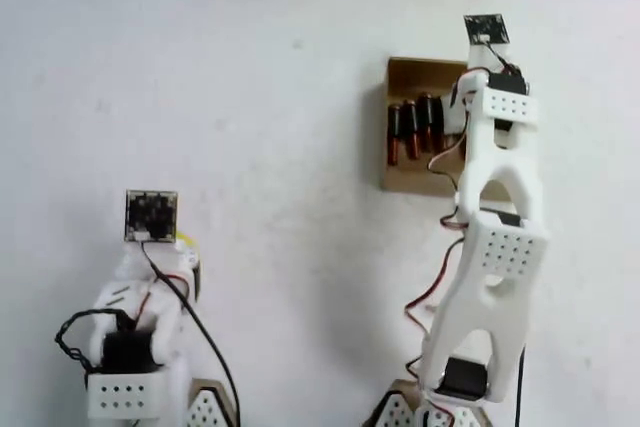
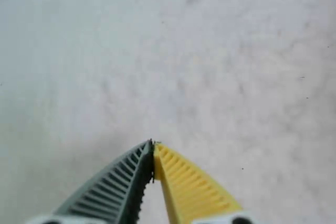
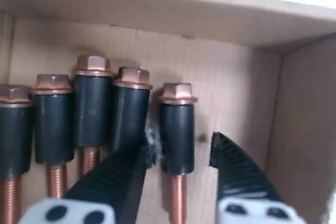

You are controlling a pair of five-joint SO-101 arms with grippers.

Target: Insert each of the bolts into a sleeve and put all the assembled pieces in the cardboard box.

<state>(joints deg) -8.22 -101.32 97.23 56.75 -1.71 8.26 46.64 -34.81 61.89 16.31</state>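
Apparently nearly done: five sleeved bolts (image 3: pixel 92 111) lie in the box (image 3: pixel 157 3), one between the parted right end effector (image 3: pixel 182 141); left end effector (image 2: pixel 153 148) together.

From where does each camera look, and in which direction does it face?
High view: fixed above the table, facing down; shows the left arm folded and the right arm stretched over the cardboard box.
Left wrist view: on the left wrist, facing the table past the shut left gripper.
Right wrist view: on the right wrist, facing into the cardboard box; the open right gripper straddles one assembled piece.
Shared: high and right wrist views both show the cardboard box.
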